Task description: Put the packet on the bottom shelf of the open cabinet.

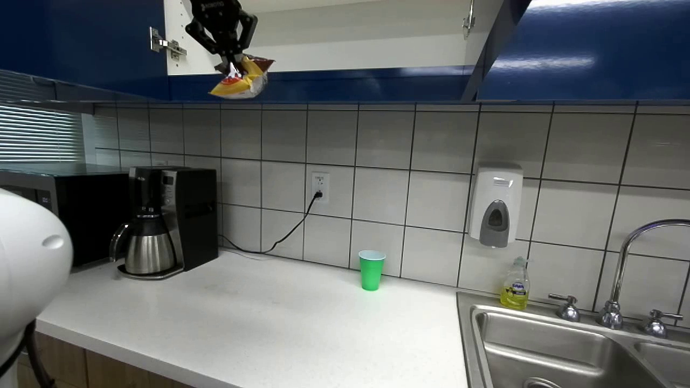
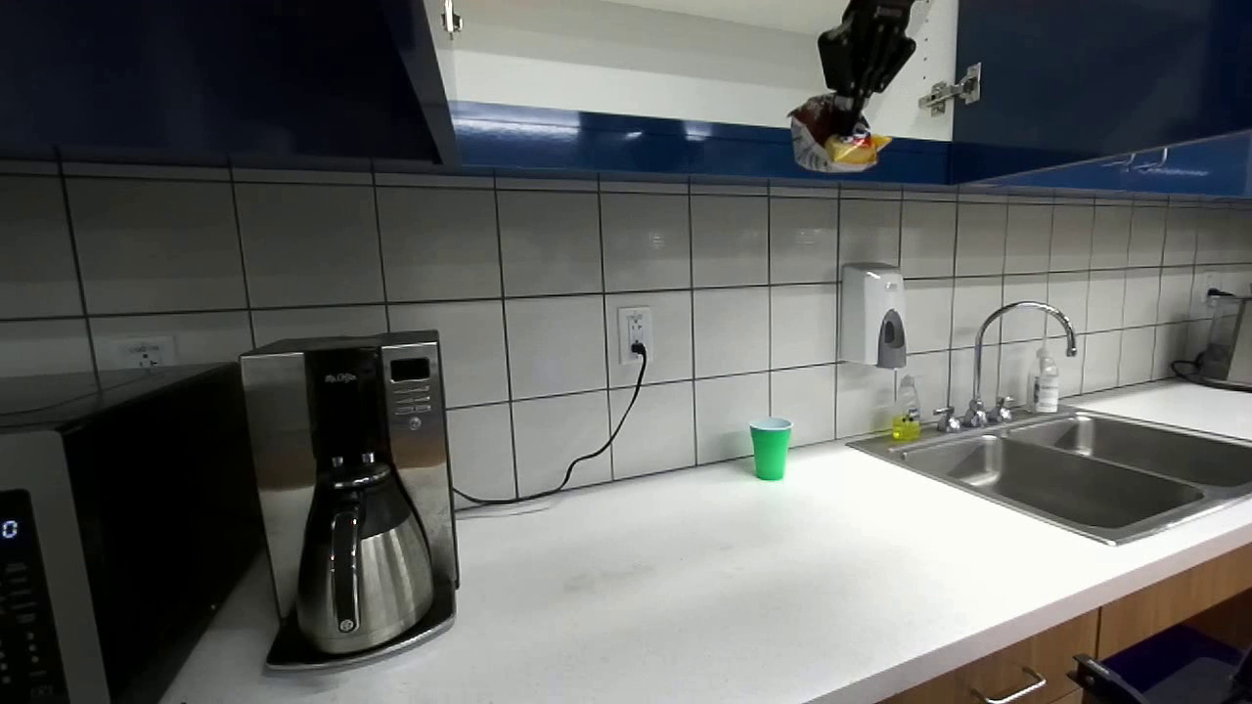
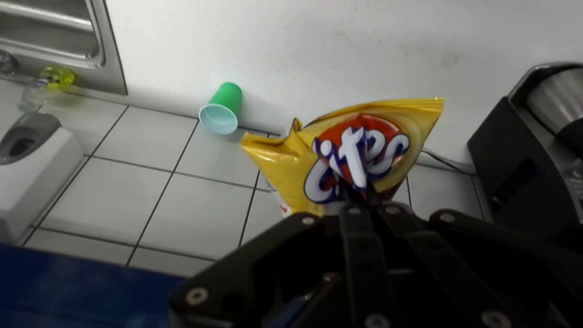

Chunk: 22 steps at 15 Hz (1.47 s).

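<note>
My gripper (image 1: pixel 233 66) is shut on the packet (image 1: pixel 252 83), which hangs below its fingertips. The packet is yellow, brown and silvery, with a red and white logo that shows in the wrist view (image 3: pixel 291 168). In both exterior views the packet overlaps the blue front edge of the bottom shelf (image 1: pixel 345 85), in front of the open cabinet (image 1: pixel 350 46). My gripper also shows in an exterior view (image 2: pixel 853 110), before the cabinet's hinge side. The shelf's top surface is hidden from these low cameras. A blue edge fills the lower left of the wrist view.
Blue cabinet doors (image 1: pixel 81 48) stand open at both sides of the opening. Below are a white counter (image 1: pixel 302 328), a green cup (image 1: pixel 372 270), a coffee maker (image 1: pixel 197 215), a microwave (image 2: pixel 137 508), a soap dispenser (image 1: pixel 496 205) and a sink (image 1: pixel 539 345).
</note>
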Tool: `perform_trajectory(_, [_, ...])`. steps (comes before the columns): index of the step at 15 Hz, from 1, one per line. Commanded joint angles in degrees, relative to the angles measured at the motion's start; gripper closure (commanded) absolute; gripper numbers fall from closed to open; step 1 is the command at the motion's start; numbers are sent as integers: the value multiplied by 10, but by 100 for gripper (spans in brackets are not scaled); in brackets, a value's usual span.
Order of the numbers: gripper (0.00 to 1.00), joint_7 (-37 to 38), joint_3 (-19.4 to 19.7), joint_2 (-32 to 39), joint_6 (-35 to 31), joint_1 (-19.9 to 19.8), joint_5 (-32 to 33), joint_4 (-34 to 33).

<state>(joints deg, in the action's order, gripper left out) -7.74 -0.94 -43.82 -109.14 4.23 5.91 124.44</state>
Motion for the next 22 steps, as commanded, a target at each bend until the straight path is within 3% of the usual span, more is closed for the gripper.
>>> perform_trajectory(1, [100,5,-9,53,-43,7,-8,-70])
perform_trajectory(5, [100,11,-10,101,-69,6,-19,-137])
perform_trajectory(22, [100,100,-14,342,-41,-19,-18,-420])
